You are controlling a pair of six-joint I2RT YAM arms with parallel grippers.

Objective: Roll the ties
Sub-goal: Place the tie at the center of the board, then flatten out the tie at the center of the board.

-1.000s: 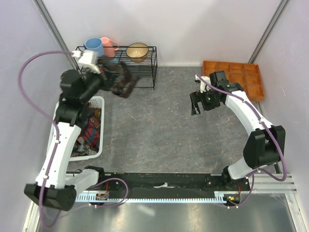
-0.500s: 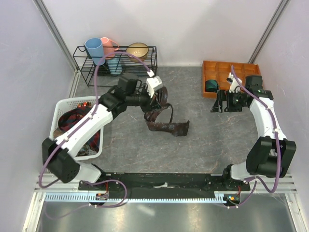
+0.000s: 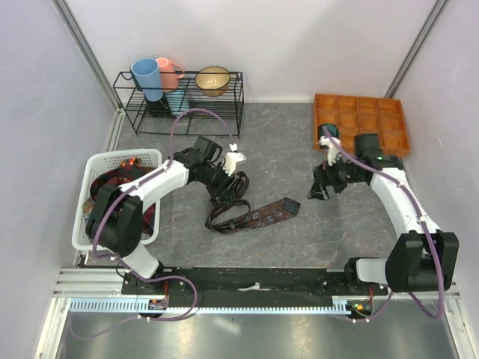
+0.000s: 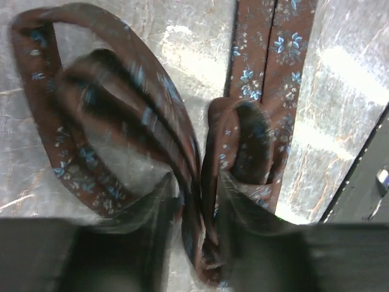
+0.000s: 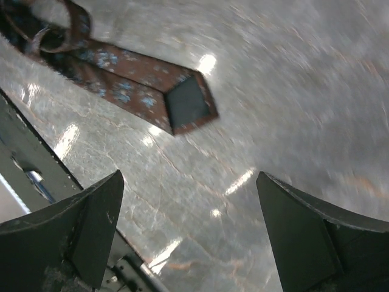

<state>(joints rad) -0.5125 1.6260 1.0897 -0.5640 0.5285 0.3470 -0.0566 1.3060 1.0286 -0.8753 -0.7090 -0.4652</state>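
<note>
A maroon-brown tie (image 3: 262, 215) with small blue flowers lies on the grey table, looped at its left end, its wide pointed end (image 5: 182, 103) toward the right. My left gripper (image 3: 230, 193) sits low over the loops. In the left wrist view the left gripper (image 4: 194, 188) has its fingers apart, with folds of the tie (image 4: 152, 115) loose between them. My right gripper (image 3: 316, 193) hovers just right of the wide end. Seen from its own wrist, the right gripper (image 5: 194, 237) is wide open and empty. More ties (image 3: 112, 183) fill the white basket (image 3: 123, 157).
A black wire rack (image 3: 179, 101) at the back left holds a blue cup (image 3: 146, 75), a pink cup (image 3: 171, 71) and a bowl (image 3: 213, 78). An orange compartment tray (image 3: 374, 112) sits at the back right with a teal roll (image 3: 326, 132) in one compartment. The black base rail (image 3: 254, 280) runs along the near edge.
The left arm swung from the basket to mid-table, laid the maroon-brown tie down and opened its jaws. The right arm moved from the orange tray toward the tie's wide end.
</note>
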